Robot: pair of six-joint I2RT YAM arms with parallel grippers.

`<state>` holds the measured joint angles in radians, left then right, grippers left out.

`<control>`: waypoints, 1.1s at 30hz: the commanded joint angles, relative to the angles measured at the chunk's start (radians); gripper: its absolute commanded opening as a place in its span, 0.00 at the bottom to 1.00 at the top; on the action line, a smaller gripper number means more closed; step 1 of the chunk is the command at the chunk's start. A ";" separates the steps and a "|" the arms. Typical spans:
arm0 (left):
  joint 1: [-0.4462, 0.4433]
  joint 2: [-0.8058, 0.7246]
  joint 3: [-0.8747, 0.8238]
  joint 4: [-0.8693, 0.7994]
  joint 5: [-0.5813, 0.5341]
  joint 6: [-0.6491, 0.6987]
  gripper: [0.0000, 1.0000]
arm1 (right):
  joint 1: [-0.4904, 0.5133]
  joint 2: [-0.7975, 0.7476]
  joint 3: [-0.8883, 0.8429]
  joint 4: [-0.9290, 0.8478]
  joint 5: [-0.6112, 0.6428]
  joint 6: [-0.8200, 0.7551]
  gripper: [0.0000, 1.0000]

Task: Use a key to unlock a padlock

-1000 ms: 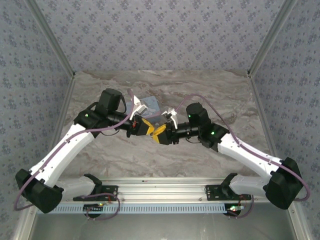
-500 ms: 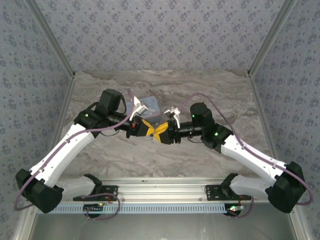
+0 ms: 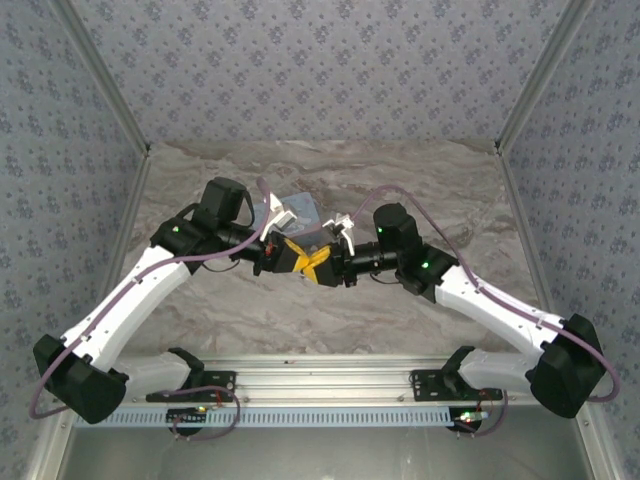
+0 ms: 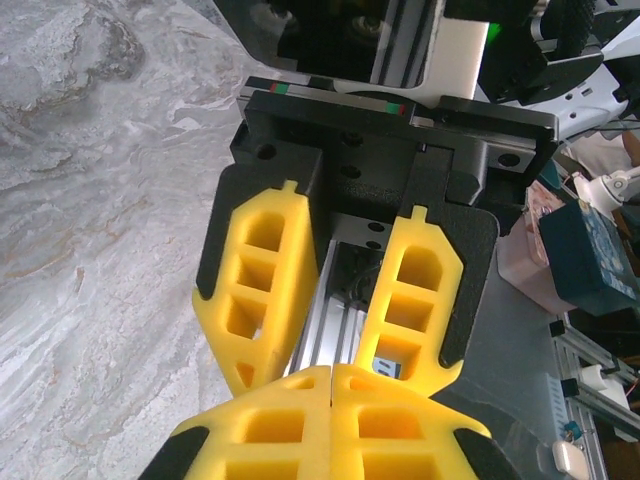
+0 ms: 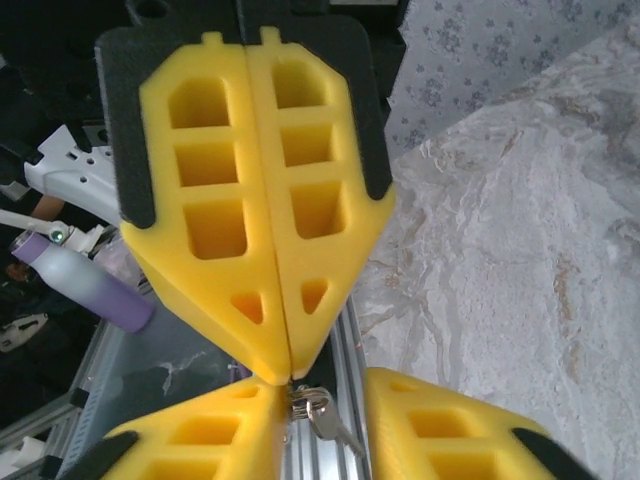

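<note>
Over the middle of the table my two yellow-fingered grippers meet tip to tip. My left gripper [image 3: 296,252] [image 4: 332,368] is shut, its pads flush together. In the right wrist view a small silver key [image 5: 335,428] hangs on a key ring [image 5: 310,400] that pokes out of the left gripper's closed tips [image 5: 285,365]. My right gripper [image 3: 322,264] [image 5: 325,392] is open, with a finger [image 5: 190,440] on either side of the key; the ring lies against its left one. The padlock is hidden.
A pale-blue rectangular tin [image 3: 300,211] lies on the marble table [image 3: 420,180] just behind the two grippers. Patterned walls close in the back and both sides. An aluminium rail [image 3: 320,385] runs along the near edge between the arm bases.
My right gripper still has its fingers overlapping the left gripper's tips, and its jaws have narrowed a little. The left arm has stayed put.
</note>
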<state>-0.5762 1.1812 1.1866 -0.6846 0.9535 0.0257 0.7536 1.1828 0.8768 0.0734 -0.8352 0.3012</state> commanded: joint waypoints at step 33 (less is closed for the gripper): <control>0.052 -0.123 -0.372 0.833 0.086 -0.601 0.42 | -0.081 -0.033 -0.130 0.394 0.053 0.252 0.00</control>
<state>-0.5182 1.0431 0.7925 0.0807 1.0088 -0.5625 0.6800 1.1694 0.7448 0.4274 -0.7708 0.5327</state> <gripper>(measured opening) 0.431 0.041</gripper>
